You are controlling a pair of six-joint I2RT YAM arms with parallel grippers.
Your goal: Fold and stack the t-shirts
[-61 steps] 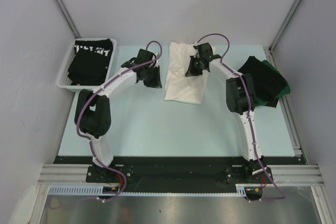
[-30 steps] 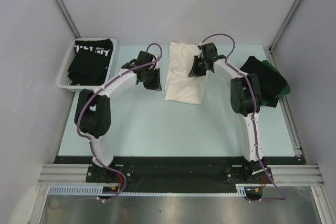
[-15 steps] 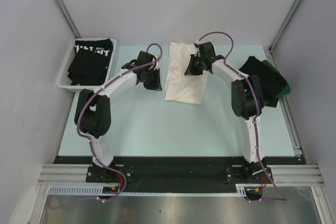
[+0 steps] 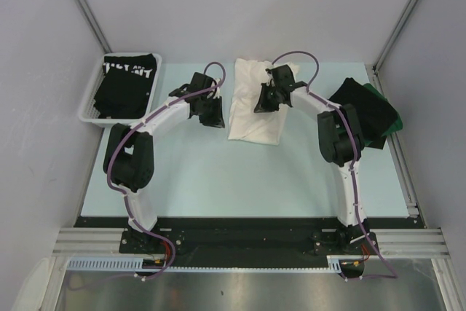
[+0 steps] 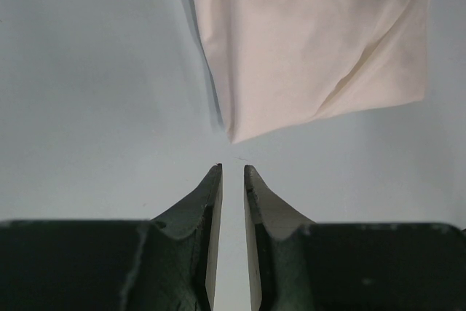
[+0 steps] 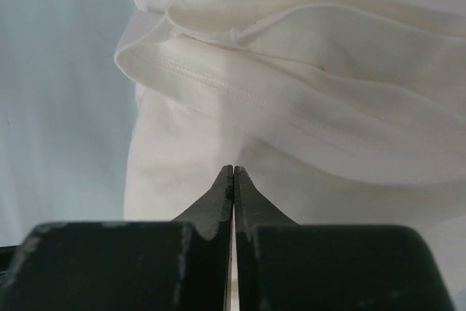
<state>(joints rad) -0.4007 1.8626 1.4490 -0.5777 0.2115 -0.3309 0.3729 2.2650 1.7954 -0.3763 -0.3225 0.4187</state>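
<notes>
The white t-shirt (image 4: 247,118) lies folded in a long strip at the back middle of the table; no print shows. My right gripper (image 4: 263,101) hovers over its middle part, jaws shut with nothing between them (image 6: 233,168); layered hems of the tee (image 6: 291,121) lie just ahead. My left gripper (image 4: 212,116) is just left of the tee, empty, its jaws a narrow gap apart (image 5: 232,169), with the tee's corner (image 5: 313,41) ahead. A black tee with white lettering (image 4: 127,81) lies in the basket. A black tee (image 4: 360,107) lies on a dark green one (image 4: 389,114) at right.
The white mesh basket (image 4: 86,111) stands at the table's back left corner. White walls and metal frame posts enclose the table on the left, back and right. The pale blue table top (image 4: 218,172) spreads in front of the arms.
My right gripper has shifted a little left and toward the near side over the white tee. The left arm and the other tees have not moved.
</notes>
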